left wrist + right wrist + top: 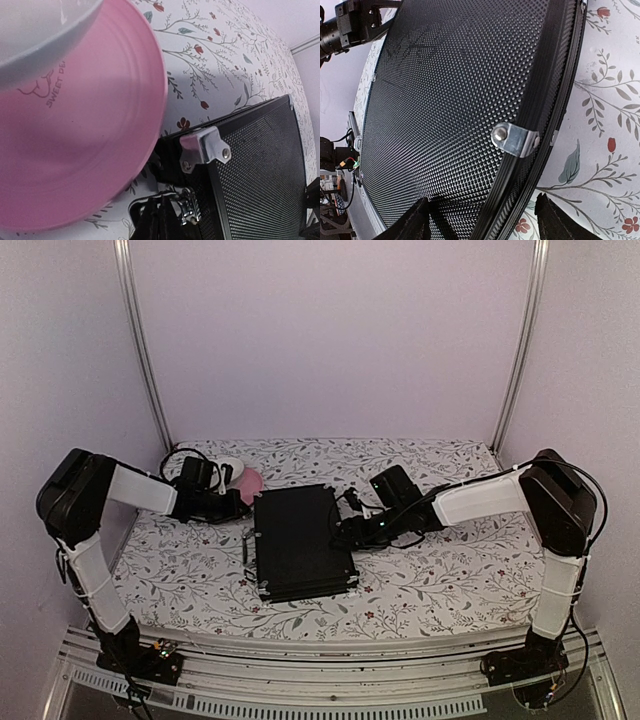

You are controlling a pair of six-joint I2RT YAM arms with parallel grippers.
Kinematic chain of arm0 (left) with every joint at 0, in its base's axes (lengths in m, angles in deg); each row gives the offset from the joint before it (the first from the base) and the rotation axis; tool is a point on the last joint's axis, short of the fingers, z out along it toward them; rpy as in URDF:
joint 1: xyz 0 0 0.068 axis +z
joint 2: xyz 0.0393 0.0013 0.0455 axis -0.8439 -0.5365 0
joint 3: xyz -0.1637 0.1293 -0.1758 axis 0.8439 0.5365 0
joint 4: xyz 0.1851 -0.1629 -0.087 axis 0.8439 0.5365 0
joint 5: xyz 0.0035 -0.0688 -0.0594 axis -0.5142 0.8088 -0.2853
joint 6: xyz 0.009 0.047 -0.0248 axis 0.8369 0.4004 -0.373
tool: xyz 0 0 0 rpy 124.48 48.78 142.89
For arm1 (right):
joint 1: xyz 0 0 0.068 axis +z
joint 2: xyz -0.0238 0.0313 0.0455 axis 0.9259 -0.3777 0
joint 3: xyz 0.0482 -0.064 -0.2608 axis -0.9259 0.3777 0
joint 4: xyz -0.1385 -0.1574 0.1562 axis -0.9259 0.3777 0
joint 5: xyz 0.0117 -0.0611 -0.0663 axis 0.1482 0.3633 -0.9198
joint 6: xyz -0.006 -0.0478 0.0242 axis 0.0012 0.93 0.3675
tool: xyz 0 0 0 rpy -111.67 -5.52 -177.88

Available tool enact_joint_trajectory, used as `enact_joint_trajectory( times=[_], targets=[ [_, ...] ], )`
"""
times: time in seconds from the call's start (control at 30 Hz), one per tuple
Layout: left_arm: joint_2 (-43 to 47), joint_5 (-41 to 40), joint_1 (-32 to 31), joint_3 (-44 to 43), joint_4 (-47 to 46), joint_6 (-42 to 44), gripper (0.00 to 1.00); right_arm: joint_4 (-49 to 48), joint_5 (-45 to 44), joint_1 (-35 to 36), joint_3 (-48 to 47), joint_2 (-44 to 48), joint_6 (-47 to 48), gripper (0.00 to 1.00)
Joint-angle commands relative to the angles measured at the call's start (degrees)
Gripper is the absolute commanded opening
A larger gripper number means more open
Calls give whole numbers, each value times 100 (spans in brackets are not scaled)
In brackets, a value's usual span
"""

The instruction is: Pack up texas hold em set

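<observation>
The packing looks nearly done to me. The case (300, 540) lies flat and closed in the middle of the bench (440, 580), and I see no loose chips, decks or marker anywhere. My left fingers (152, 225) are pressed together at the case's far left corner, beside a metal latch (189, 209); I cannot tell whether they pinch it. My right fingers (412, 225) stand apart, straddling the case's right edge. What remains, I judge, is fastening the latches. The pink saucer (75, 140) stays out.
</observation>
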Motion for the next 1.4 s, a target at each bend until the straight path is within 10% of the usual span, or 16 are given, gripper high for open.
enact_joint_trajectory(
  times=[0.0,0.97,1.37],
  targets=[
    [-236,0,-201,-123,-51,65,3,-98,-151,48,86,217,-59,71],
    [141,-183,-1868,692,-539,-866,0,585,-1216,45,309,1461,-464,72],
    [1483,-635,-1215,1092,-281,-590,14,2053,-2469,569,-1461,599,-51,74]
  ],
)
